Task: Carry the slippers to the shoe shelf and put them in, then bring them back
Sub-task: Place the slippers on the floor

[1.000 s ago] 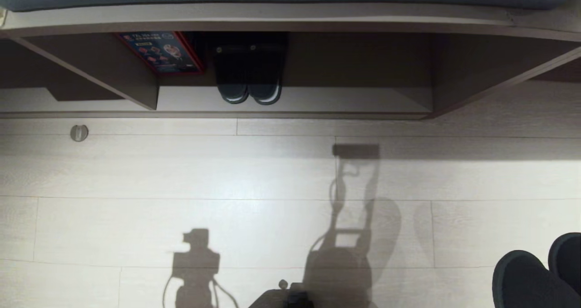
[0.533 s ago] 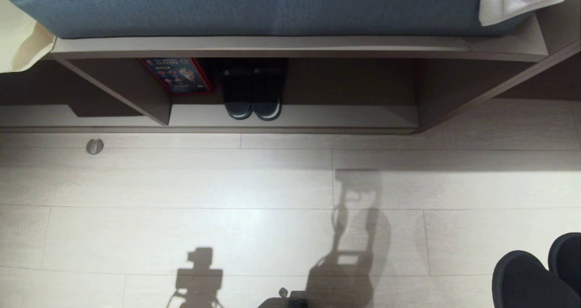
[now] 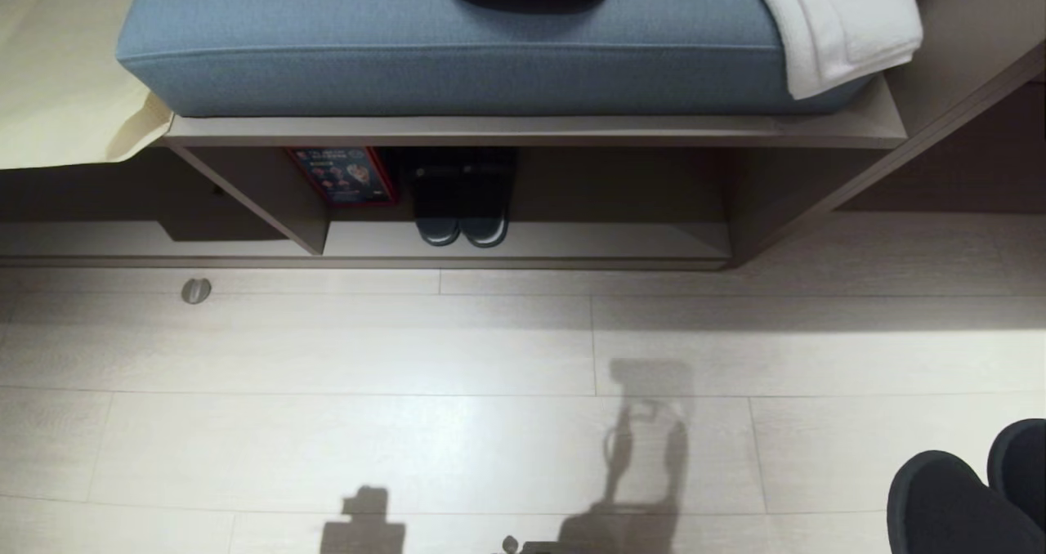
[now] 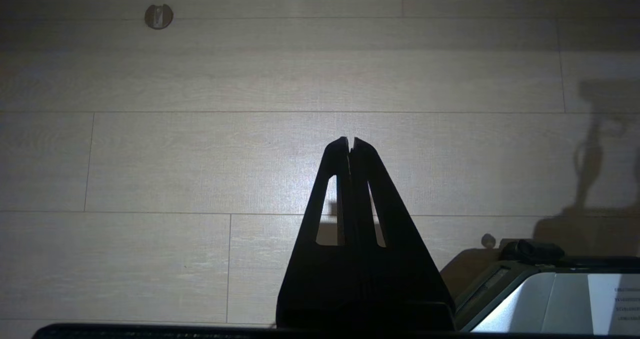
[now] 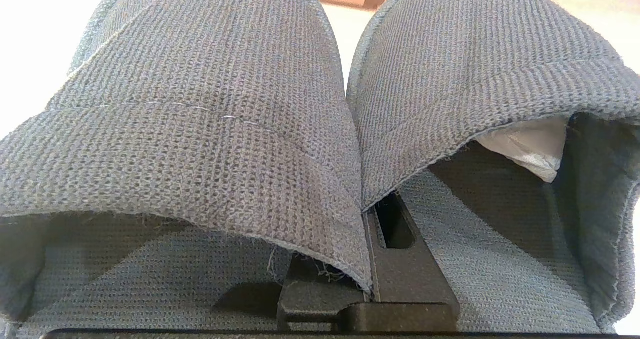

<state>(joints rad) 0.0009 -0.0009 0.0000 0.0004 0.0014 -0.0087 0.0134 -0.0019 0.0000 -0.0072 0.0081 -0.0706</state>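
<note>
Two slippers (image 5: 320,129) are held by the right gripper (image 5: 370,259), its jaws clamped on the adjoining inner edges; only the right wrist view shows this. In the head view their toes (image 3: 964,497) are seen well short of the shoe shelf (image 3: 531,133), with a wide strip of bare floor (image 3: 458,358) between. One black pair (image 3: 462,211) is counted inside the shelf's middle bay, beside one red-edged box (image 3: 343,174). The left gripper (image 4: 350,141) is seen pressed closed, empty, above the floor.
</note>
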